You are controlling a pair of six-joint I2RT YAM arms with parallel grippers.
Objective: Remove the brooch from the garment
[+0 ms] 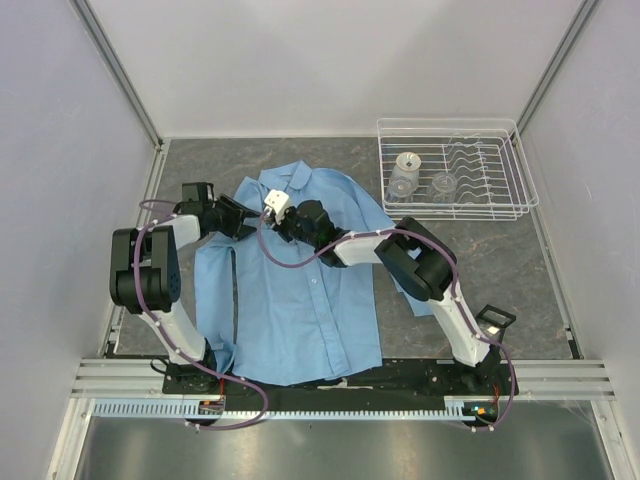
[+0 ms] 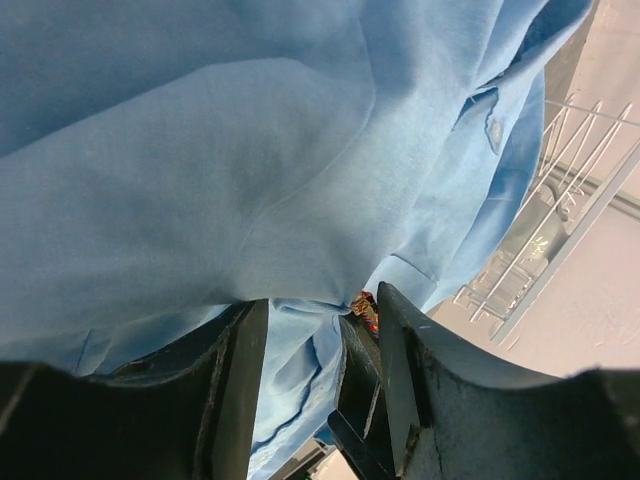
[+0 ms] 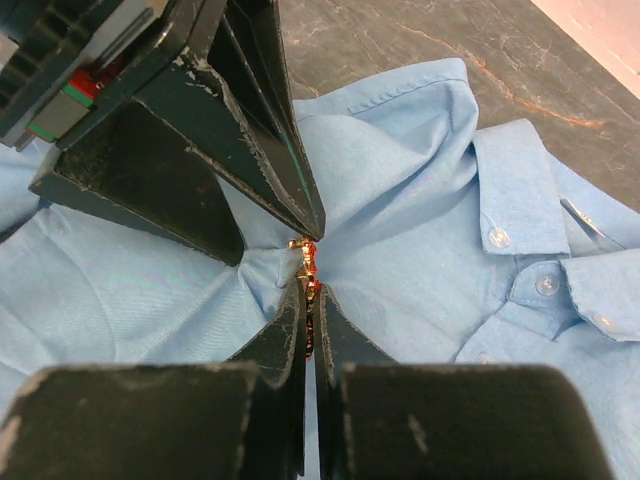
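The right pincer [image 3: 308, 295] has its two fingers almost together, with only a thin slit between them, and it is clamped on the brooch [image 3: 308, 262]. The brooch is a very small red and gold piece. It sits at the fingertips, and a little of its red shows inside the slit. It is on the upper part of the shirt [image 3: 420, 250], near the collar [image 3: 520, 190], and the cloth touches it. Whether its pin is in the cloth or out of it cannot be told.

The left pincer [image 3: 282, 245] comes from the opposite side, and its tips are just beside the brooch. It is part open around a raised fold of the shirt; folds run out from this place in several directions. In the left wrist view the same fold lies between its fingers, and the brooch shows just beside the right one.

From above, the shirt lies spread on the dark counter [image 1: 480, 260], front side up, with the collar away from the arm bases. Both arms reach over it and meet just beside the collar, on the left side. The brooch is hidden under them in this view. Three white buttons [image 3: 497, 238] are at the collar. A wire rack [image 1: 458, 214] stands at the far right of the counter, apart from the shirt.
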